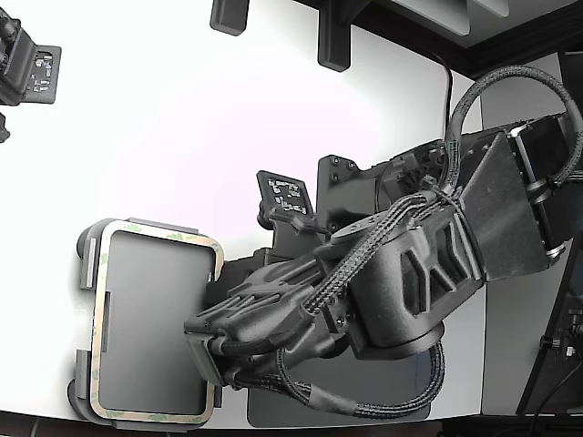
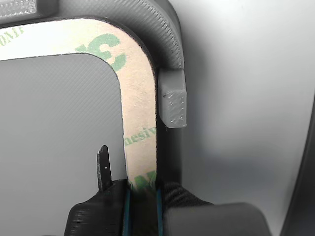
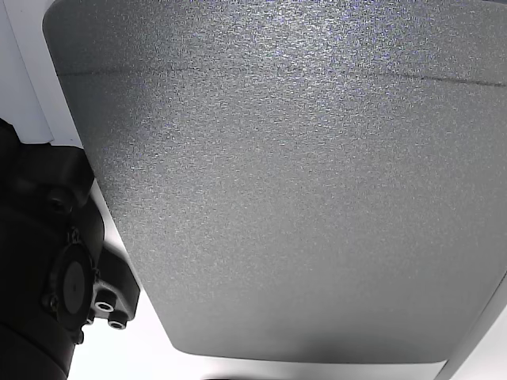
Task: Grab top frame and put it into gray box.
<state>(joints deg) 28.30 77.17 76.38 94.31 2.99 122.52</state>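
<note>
Item one, lower left of the exterior view: we record a light gray rounded-rectangular shallow plastic tray with raised edge tabs [image 1: 88, 264], resting on a white tabletop [image 1: 164, 118]. Item two, lying on that tray's rim: a thin flat beige-tan ring frame with greenish mottled patches [image 1: 155, 238], open at the centre, nearly matching the tray's outline. Item three, just right of the frame, lower centre: the black two-finger gripper [image 1: 208, 360], meeting the frame's right edge. In the wrist view we see the gripper [image 2: 142, 189] closed on the frame's strip [image 2: 138, 118], one finger on either side, with a gray edge tab [image 2: 172, 101] just beside the strip. Item four, right half of the exterior view: the black cable-wrapped robot arm [image 1: 428, 264]. Item five, filling the other view: a darker gray textured flat mat [image 3: 301, 182].
</note>
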